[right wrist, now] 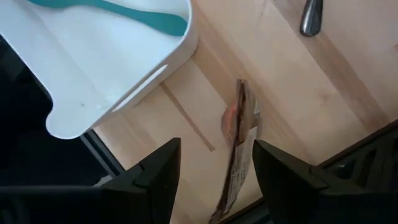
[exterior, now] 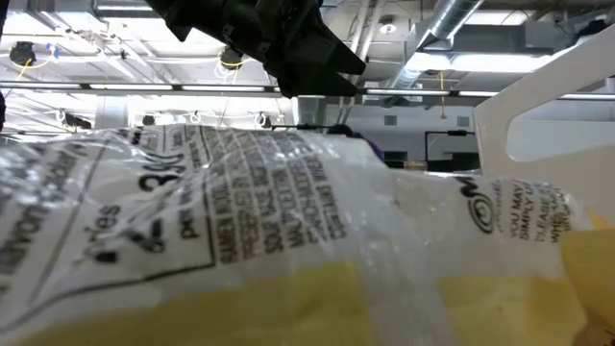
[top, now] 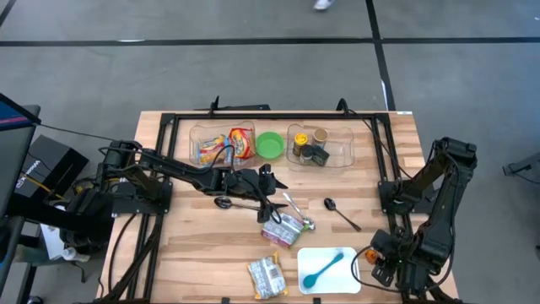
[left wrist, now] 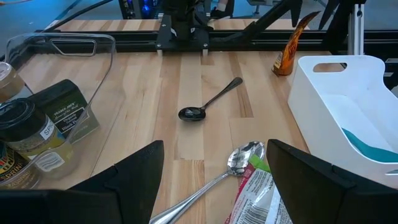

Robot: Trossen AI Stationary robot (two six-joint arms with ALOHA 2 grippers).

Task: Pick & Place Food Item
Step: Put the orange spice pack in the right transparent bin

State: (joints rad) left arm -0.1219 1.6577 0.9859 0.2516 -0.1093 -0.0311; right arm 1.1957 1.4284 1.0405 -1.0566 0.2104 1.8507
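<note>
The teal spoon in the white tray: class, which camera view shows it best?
The high view: the whole teal spoon lies in the white tray. The right wrist view shows only part of it, the left wrist view a sliver; the low view shows none.

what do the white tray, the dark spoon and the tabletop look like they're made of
White tray: seemingly molded plastic, matte, with rounded walls and a cut-out handle slot. Dark spoon: probably metal with a dark glossy finish; its bowl shows bright highlights. Tabletop: light wood planks, visible grain and seams, smooth finish.
</note>
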